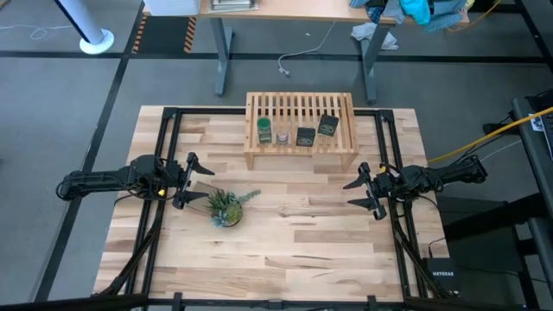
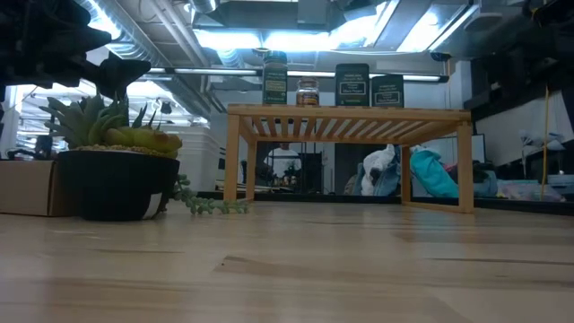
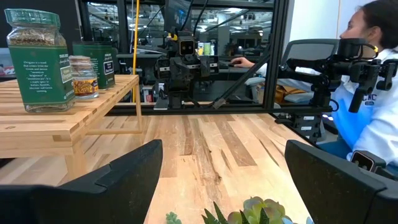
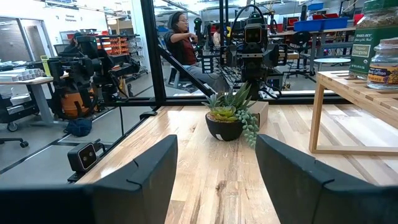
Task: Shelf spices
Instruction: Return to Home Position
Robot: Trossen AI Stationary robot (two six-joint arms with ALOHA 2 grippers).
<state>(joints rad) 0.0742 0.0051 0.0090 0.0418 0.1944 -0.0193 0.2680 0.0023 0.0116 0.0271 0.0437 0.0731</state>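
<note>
All the spices stand in a row on the slatted top of the light-wood shelf (image 1: 300, 108), which sits at the table's far middle. From left to right they are a green-capped jar (image 1: 263, 130), a tiny pale jar (image 1: 282, 136) and two dark tins (image 1: 305, 136) (image 1: 327, 125). The low view shows the same row (image 2: 274, 79) (image 2: 308, 92) (image 2: 352, 85) (image 2: 387, 91). My left gripper (image 1: 192, 180) hovers open at the table's left, near the plant. My right gripper (image 1: 365, 192) hovers open at the table's right, nearer than the shelf. Neither touches anything.
A spiky green plant in a dark pot (image 1: 226, 207) stands left of the table's middle, just right of my left gripper. Dark frame rails (image 1: 164, 147) run along the table's left and right sides. Beyond the table, one person (image 3: 367, 74) sits off its right side and another (image 4: 183, 37) off its left.
</note>
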